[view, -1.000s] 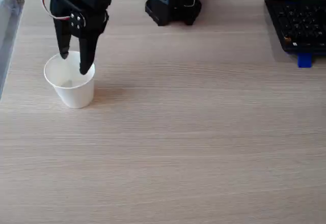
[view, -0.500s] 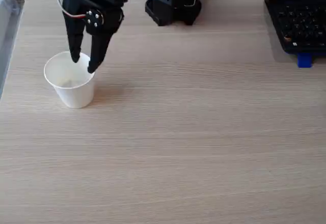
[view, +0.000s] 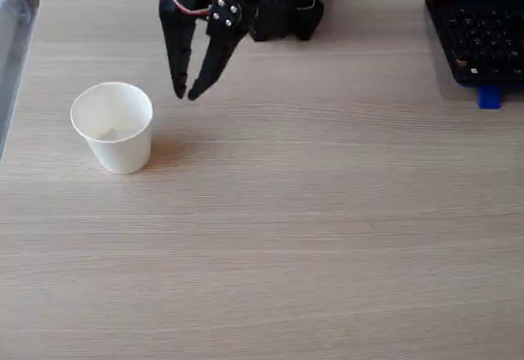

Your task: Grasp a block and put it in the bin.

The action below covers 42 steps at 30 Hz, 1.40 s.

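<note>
The bin, a white paper cup, stands upright on the left of the wooden table in the fixed view. A faint pale shape low inside the cup may be the white block; I cannot tell for sure. My black gripper hangs to the right of the cup and a little behind it, clear of the rim. Its fingers point down and taper to a narrow gap at the tips, with nothing between them.
The arm's black base sits at the back centre. A black keyboard lies at the back right, with a small blue piece at its front edge. Clutter lines the far left edge.
The gripper has left the cup's mouth, swinging right and back towards the arm's base. Its fingers have drawn closer together. The cup has stayed put.
</note>
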Each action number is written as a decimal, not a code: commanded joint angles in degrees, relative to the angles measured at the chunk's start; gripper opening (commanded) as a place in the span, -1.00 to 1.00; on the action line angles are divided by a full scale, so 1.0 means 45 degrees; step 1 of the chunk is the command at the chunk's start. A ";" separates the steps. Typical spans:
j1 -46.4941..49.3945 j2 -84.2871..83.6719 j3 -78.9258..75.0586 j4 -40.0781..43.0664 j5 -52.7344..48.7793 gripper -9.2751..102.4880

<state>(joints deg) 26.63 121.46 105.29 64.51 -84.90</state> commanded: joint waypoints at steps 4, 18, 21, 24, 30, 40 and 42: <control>-0.1270 0.2051 0.1152 -0.0156 0.0078 -0.83; -0.4043 0.5352 0.3926 0.0000 -0.0625 -0.83; -0.4570 0.6328 0.4961 -0.0059 -0.0801 -0.83; -0.5020 0.7422 0.6113 -0.0059 -0.0918 -0.83; -0.5859 0.9922 0.8613 0.0293 -0.1191 -0.83; -0.6641 1.2168 1.1719 0.0332 -0.1270 -0.83; -0.6680 1.2500 1.2227 0.0313 -0.1309 -0.83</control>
<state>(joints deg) -2.72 175.87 158.55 66.62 -90.35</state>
